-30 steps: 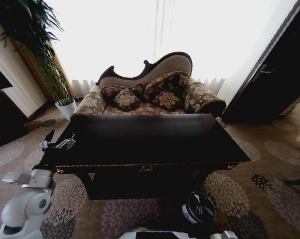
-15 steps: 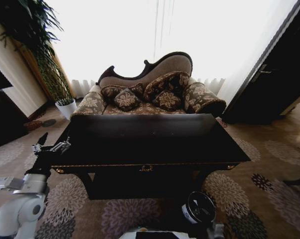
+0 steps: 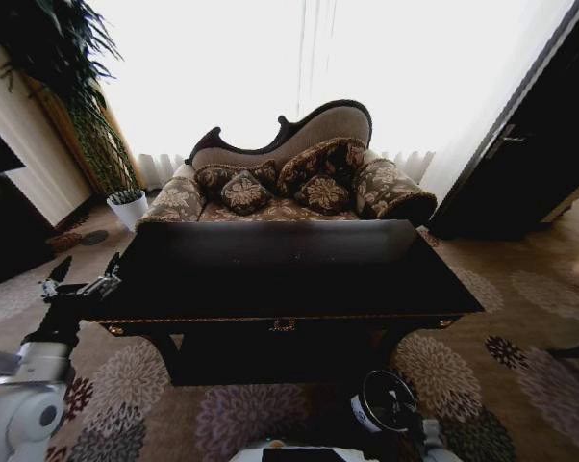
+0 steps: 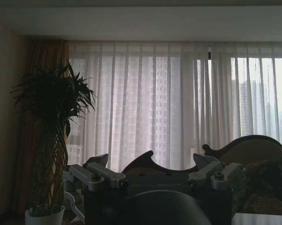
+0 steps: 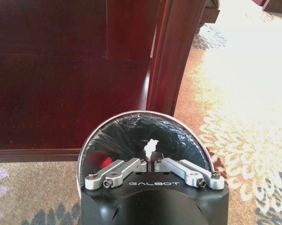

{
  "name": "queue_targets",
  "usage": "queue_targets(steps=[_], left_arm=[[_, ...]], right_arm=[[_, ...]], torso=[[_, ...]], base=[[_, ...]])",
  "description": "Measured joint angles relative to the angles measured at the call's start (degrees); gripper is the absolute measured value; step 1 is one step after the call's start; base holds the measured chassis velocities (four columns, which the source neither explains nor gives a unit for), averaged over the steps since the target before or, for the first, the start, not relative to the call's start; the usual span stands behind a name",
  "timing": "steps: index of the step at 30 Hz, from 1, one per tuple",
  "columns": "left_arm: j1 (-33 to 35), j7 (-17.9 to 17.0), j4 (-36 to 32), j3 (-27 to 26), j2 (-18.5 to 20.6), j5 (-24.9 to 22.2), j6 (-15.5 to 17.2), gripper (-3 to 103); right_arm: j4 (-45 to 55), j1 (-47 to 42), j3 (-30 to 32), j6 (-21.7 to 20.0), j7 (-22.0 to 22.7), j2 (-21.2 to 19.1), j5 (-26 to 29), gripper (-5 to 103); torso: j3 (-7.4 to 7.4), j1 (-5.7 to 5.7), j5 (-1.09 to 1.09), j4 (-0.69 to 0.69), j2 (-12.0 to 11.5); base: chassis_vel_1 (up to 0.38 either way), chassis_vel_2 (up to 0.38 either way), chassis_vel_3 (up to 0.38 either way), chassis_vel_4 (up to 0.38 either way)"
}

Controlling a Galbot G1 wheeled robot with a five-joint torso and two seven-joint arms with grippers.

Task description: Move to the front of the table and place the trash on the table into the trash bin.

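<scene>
Glossy black table (image 3: 270, 274); right tool (image 5: 152, 161) pressed together above round bin (image 5: 131, 129) (left tool (image 3: 81, 276) spread).

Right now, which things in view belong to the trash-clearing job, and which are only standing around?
Job: table; trash bin; right hand, shut above the bin, with a white scrap at its tip; left hand, open, beside the table's left corner.
Not the job: sofa; cushions; potted plant; curtains; carpet.
</scene>
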Motion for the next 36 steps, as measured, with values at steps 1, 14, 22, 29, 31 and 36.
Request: queue_targets(steps=[1,14,22,29,31,36], left_arm=[[0.00,0.00,0.00,0.00,0.00,0.00,0.00,100],[2.13,0.00,-1.69,-2.10,-0.18,-0.86,-0.29,100],[2.54,-0.03,-2.05,-2.43,-0.44,-0.97,-0.49,100],[2.86,-0.04,-2.72,-2.71,-0.79,-1.11,-0.60,100],[2.85,-0.05,-2.78,-2.85,-0.68,-1.36,-0.63,100],[2.45,-0.05,-2.73,-2.49,-0.35,-1.47,-0.67,100]], right_arm=[[0.00,0.00,0.00,0.00,0.00,0.00,0.00,2],[-1.75,2.29,-0.98,1.66,-1.65,1.02,-1.25,2],[-1.62,1.05,-0.38,1.65,-1.70,0.71,-1.31,19],[-0.05,-0.11,-0.04,1.59,-1.71,0.84,-1.03,51],[0.28,-0.50,0.31,1.58,-1.72,0.85,-1.03,57],[3.20,-2.74,2.04,1.30,-1.76,1.53,-0.78,73]], torso=[[0.00,0.00,0.00,0.00,0.00],[0.00,0.00,0.01,0.00,0.00],[0.00,0.00,0.00,-0.01,0.00],[0.00,0.00,0.00,0.00,0.00],[-0.01,0.00,0.00,0.00,0.00],[0.00,0.00,0.00,0.00,0.00]], base=[[0.000,0.000,0.000,0.000],[0.000,0.000,0.000,0.000],[0.000,0.000,0.000,0.000],[0.000,0.000,0.000,0.000],[0.000,0.000,0.000,0.000],[0.000,0.000,0.000,0.000]])
